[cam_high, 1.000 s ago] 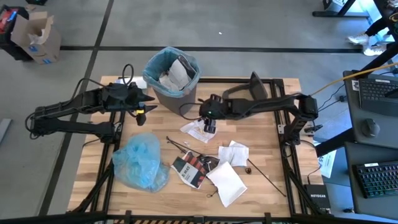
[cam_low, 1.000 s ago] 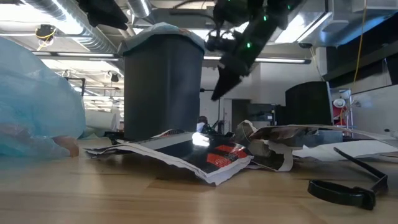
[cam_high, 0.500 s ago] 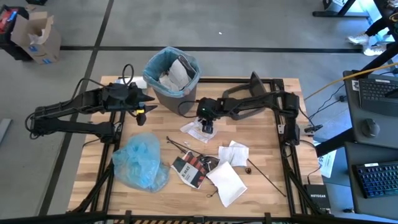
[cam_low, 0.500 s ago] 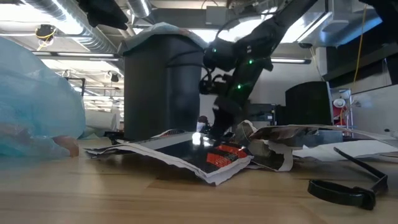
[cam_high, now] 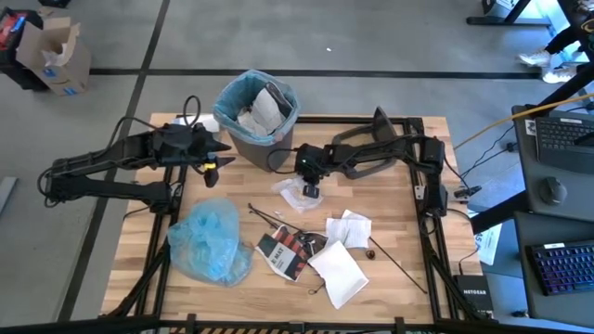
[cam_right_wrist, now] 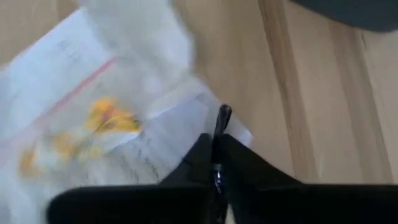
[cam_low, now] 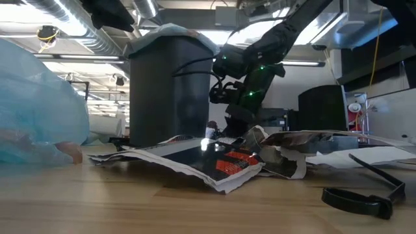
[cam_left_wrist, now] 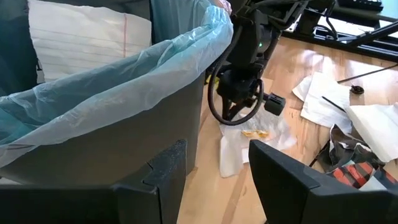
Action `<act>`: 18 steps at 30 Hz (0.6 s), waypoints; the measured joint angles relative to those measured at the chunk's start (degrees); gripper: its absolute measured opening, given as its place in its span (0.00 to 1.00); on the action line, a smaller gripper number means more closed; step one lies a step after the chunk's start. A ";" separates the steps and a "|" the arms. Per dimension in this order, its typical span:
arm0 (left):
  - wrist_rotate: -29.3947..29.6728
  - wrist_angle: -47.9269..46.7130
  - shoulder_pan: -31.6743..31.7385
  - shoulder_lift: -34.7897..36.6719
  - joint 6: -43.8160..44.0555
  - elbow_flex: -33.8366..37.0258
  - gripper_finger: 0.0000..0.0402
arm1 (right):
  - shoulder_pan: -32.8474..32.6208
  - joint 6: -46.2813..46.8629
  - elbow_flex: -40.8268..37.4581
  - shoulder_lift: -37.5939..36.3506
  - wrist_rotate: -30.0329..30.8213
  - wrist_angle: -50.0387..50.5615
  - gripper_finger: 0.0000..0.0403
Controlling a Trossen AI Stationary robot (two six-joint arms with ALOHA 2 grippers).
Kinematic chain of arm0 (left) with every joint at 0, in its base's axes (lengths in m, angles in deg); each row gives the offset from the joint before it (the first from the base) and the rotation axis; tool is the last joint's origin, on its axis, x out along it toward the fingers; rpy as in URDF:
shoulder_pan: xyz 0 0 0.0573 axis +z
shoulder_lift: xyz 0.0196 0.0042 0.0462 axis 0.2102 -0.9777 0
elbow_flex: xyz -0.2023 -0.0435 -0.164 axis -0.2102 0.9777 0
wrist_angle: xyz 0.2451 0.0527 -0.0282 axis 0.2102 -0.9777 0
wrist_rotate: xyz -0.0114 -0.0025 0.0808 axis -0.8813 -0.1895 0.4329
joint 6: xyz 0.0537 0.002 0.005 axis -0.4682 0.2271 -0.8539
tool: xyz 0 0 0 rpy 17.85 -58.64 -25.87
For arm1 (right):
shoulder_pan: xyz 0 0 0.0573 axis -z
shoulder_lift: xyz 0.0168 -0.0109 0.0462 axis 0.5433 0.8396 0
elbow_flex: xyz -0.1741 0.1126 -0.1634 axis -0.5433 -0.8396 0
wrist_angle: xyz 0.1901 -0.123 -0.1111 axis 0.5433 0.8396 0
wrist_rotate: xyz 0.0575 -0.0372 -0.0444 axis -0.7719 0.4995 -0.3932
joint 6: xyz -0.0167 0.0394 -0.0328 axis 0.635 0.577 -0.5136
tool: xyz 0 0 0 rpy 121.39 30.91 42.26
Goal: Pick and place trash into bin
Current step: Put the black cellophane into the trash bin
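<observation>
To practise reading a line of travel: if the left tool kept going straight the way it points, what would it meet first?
Probably the bin: the left tool faces its grey wall close ahead, though depth is hard to judge.

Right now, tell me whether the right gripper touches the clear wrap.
Touching. In the right wrist view, the right gripper is shut on the clear wrap lying on the table.

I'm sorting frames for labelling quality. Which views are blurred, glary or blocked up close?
Right wrist view: soft and smeared, the clear wrap with its yellow patch is fuzzy behind the shut right gripper. Low view: bright ceiling lights backlight the bin, and the near blue bag is out of focus. Left wrist view: sharp. High view: evenly lit.
</observation>
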 joint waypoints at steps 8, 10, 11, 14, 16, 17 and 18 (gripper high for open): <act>0.02 -0.03 0.00 -0.58 -0.61 0.00 0.41 | -0.58 4.96 4.60 -4.06 0.54 7.72 0.01; 0.01 0.08 0.00 -0.58 -0.61 0.00 0.41 | -1.40 4.95 6.84 -6.16 1.07 10.73 0.01; -0.01 0.08 0.00 -0.58 -0.61 0.00 0.41 | -1.85 4.91 8.19 -7.19 1.02 12.65 0.01; 0.02 0.10 0.00 -0.58 -0.61 0.00 0.41 | -3.32 4.93 13.33 -10.03 -0.35 18.96 0.01; 0.02 0.08 0.00 -0.58 -0.61 0.00 0.41 | -4.13 4.91 17.44 -11.56 -2.25 21.68 0.01; 0.02 0.10 0.00 -0.58 -0.59 0.00 0.41 | -4.40 4.93 19.75 -12.05 -3.40 22.46 0.01; 0.00 0.12 0.00 -0.58 -0.56 0.00 0.41 | -4.67 4.97 22.00 -12.37 -4.34 22.24 0.01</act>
